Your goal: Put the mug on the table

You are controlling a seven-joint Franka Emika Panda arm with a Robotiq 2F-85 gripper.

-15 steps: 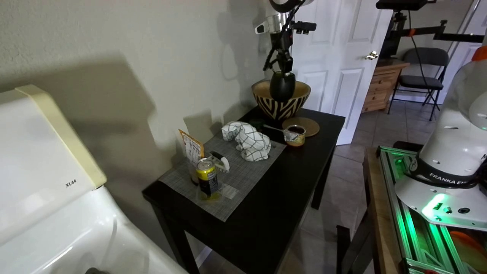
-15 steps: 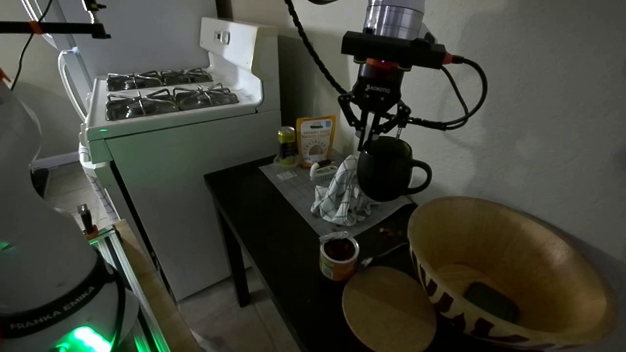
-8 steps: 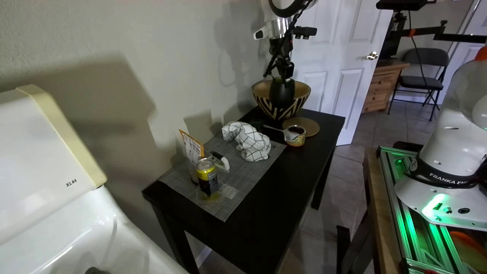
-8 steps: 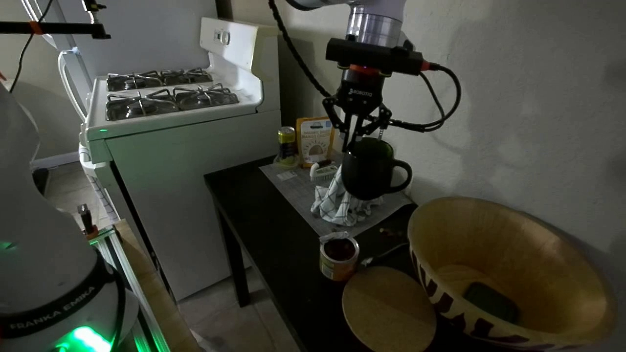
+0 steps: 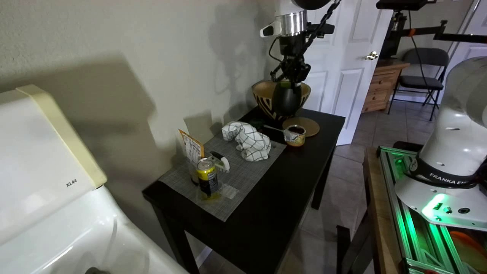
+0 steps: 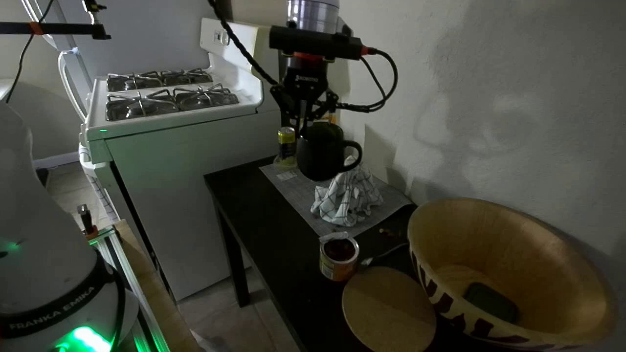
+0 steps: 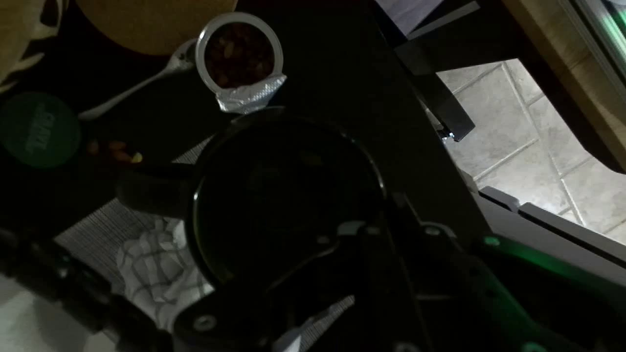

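Mug (image 6: 319,159), interior too dark to read, hangs from the tool (image 6: 303,130).

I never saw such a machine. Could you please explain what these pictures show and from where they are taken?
The machine is a white robot arm with a black two-fingered gripper, which holds a dark mug by its rim above a black table. Two pictures are taken from outside the robot; the close one comes from its wrist camera, looking down on the mug. On the table are, among other things, a striped bowl, a round tan disc, an opened tin, a checked cloth on a grey mat, and a yellow-and-dark can.
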